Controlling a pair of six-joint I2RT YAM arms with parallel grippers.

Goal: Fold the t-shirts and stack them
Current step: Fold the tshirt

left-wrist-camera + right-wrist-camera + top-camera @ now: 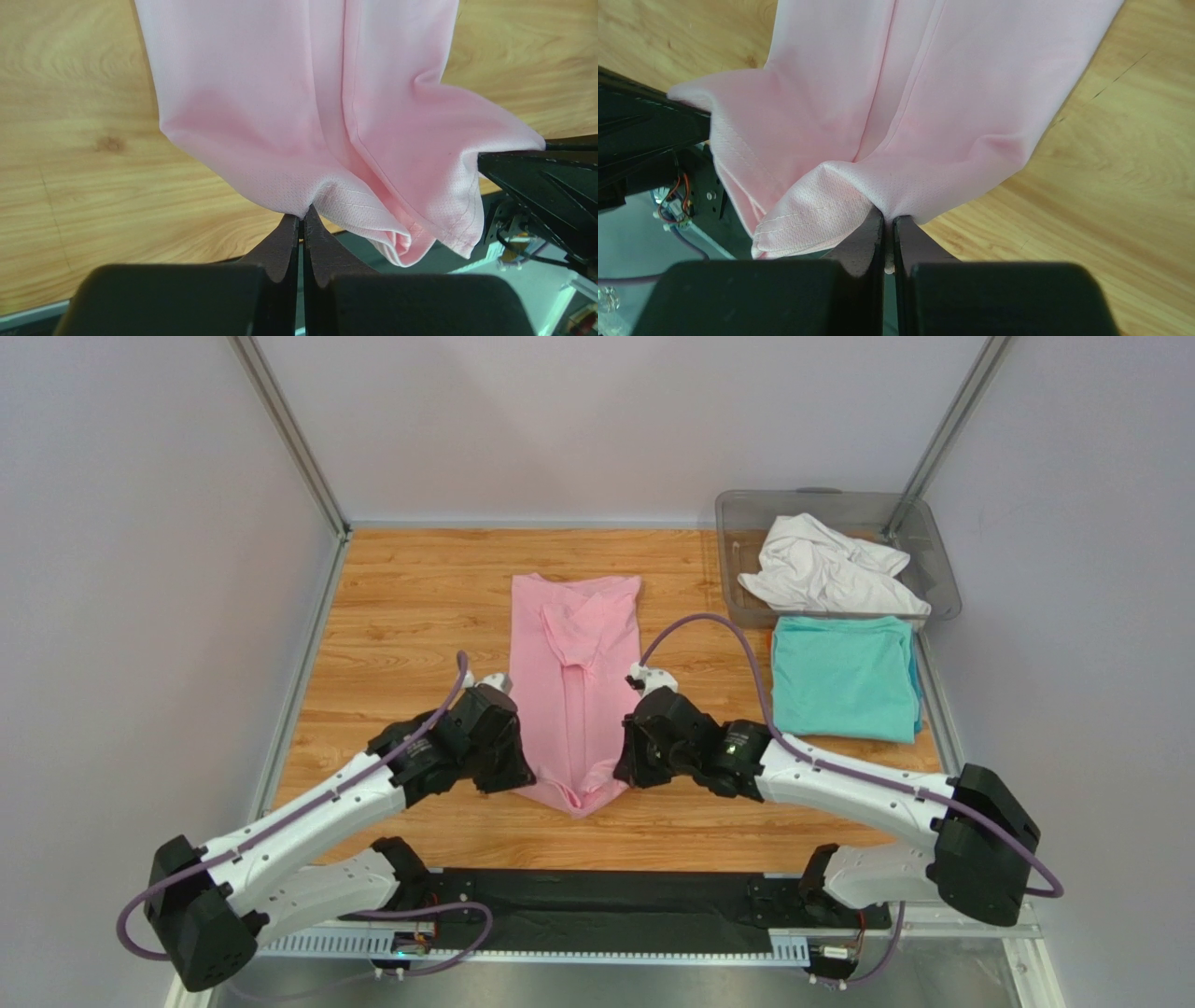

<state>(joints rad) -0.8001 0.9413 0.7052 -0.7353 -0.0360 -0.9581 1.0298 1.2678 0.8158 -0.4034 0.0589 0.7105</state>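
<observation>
The light pink t-shirt (575, 686) lies folded into a long narrow strip down the middle of the wooden table. My left gripper (508, 770) is shut on its near left corner, with the cloth (281, 126) pinched at the fingertips. My right gripper (626, 763) is shut on its near right corner (934, 140). The near hem sags between the two grippers, lifted off the table. A folded teal t-shirt (846, 676) lies flat at the right. A crumpled white t-shirt (828, 570) sits in the bin.
A clear grey plastic bin (744, 518) stands at the back right corner. Grey walls and metal posts enclose the table. The black base rail (603, 903) runs along the near edge.
</observation>
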